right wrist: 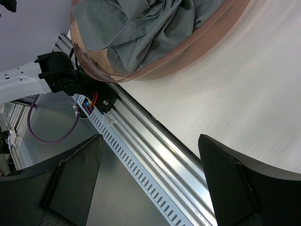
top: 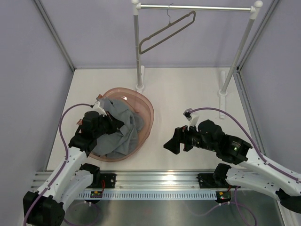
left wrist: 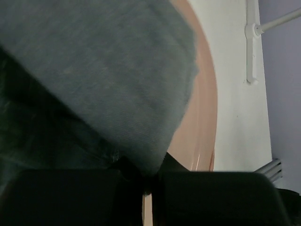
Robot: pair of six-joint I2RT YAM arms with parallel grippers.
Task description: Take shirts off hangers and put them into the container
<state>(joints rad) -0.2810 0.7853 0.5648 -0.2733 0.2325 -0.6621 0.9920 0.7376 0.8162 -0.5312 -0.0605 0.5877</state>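
The closed left fingers (left wrist: 70, 197) are in plain view over the shirt, seemingly gripping it.

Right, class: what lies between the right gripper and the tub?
Nothing: only bare white table separates the right gripper from the tub holding the shirt, seen best in the top external view.
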